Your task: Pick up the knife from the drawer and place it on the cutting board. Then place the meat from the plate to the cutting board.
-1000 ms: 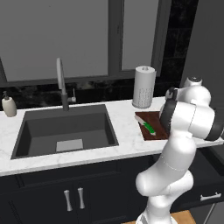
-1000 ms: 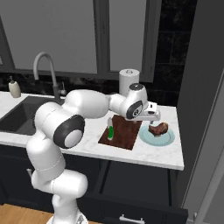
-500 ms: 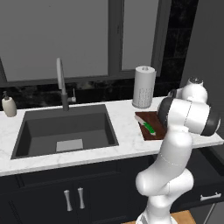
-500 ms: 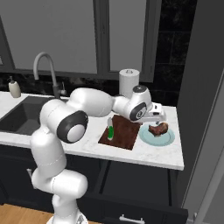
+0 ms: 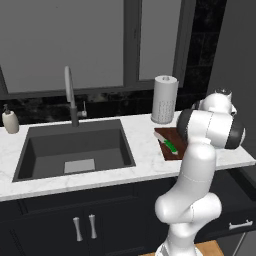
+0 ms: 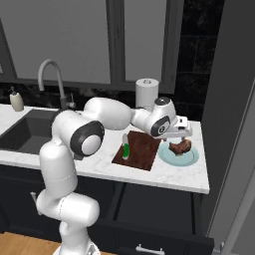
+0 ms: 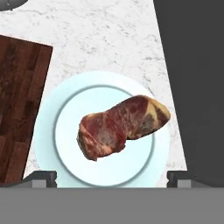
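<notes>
The white marble counter (image 6: 149, 174) carried the cutting board (image 6: 142, 150), and the knife (image 6: 126, 148) lay on the board's left part. Just beside it, the plate (image 6: 172, 158) held the meat (image 7: 120, 127). The gripper (image 6: 180, 134) hung above the meat, its fingers spread wide, holding nothing.

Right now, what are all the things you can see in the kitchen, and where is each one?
Dark reddish-brown wooden cutting board: one, on the white counter beside the plate.
Green-handled knife: one, lying on the board.
Pale blue round plate: one, right of the board.
Reddish-brown meat lump: one, on the plate.
White paper-towel roll: one, behind the board.
Dark sink: one, grey faucet behind it.
Cream soap bottle: one, left of the sink.
Gripper: one, white, open above the meat.
</notes>
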You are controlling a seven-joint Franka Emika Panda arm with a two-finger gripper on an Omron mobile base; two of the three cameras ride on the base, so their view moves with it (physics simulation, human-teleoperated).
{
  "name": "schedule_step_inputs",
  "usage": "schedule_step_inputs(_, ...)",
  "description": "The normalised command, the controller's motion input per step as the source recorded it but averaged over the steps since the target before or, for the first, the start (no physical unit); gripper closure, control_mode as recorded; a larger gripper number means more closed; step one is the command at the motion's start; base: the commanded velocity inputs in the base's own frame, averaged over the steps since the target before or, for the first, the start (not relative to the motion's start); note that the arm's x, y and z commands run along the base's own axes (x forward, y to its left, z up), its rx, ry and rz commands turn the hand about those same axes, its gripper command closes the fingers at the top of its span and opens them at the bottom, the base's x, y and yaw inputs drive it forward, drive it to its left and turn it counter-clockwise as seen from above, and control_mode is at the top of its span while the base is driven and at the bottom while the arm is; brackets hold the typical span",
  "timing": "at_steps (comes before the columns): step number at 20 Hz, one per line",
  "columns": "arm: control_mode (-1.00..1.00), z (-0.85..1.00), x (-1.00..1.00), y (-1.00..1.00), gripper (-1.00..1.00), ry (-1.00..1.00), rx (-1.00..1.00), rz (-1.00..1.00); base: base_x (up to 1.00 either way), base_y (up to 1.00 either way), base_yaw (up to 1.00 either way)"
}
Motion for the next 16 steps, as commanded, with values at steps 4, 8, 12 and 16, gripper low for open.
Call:
schedule_step_inputs(4,-1.0,0.0,0.06,0.0,-1.0,0.0,-0.1,0.0,0.0,0.0,0.0)
schedule_step_inputs(8,-1.0,-0.01,0.0,0.0,-1.0,0.0,-0.07,0.0,0.0,0.0,0.0)
schedule_step_inputs(12,-1.0,-0.09,0.0,0.0,-1.0,0.0,0.0,0.0,0.0,0.0,0.0)
schedule_step_inputs(16,-1.0,-0.06,0.0,0.0,-1.0,0.0,0.0,0.02,0.0,0.0,0.0)
